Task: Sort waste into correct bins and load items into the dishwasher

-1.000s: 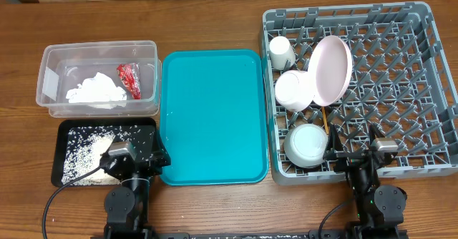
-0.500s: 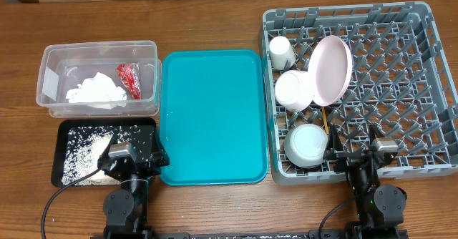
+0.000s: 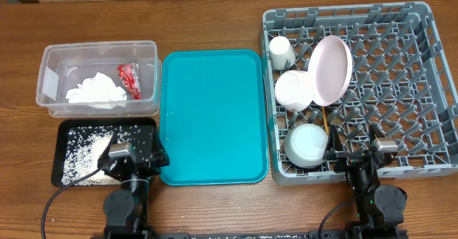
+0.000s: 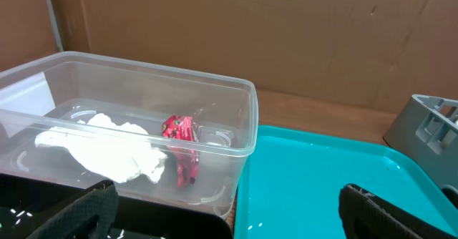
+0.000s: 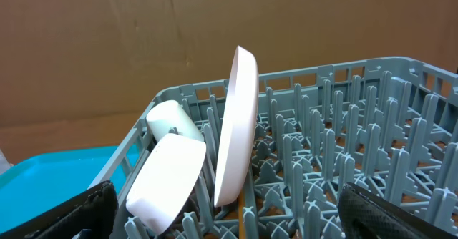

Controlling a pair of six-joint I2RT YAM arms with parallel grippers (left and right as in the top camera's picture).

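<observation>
In the overhead view the clear tub point(image 3: 100, 47) holds the white tissue point(image 3: 95, 91) and the red wrapper point(image 3: 129, 80). Rice grains point(image 3: 82, 157) lie in the black tray point(image 3: 61, 128). The grey dish rack point(image 3: 401, 89) carries the upright pink plate point(image 3: 329, 69), a cream cup point(image 3: 281, 51), two pale bowls point(image 3: 293, 90) point(image 3: 306, 144) and chopsticks point(image 3: 325, 119). My left gripper point(image 3: 134, 159) point(image 4: 232, 221) is open between the black tray's near right corner and the teal tray. Over the rack's near edge my right gripper point(image 3: 354, 157) point(image 5: 236, 225) is open and empty, with the plate point(image 5: 236, 124) beyond it.
A large teal serving tray point(image 3: 212, 110) lies between the bins and the rack, its surface bare. Brown cardboard walls stand behind the table in both wrist views. The rack's right half holds only upright pegs point(image 5: 343, 124).
</observation>
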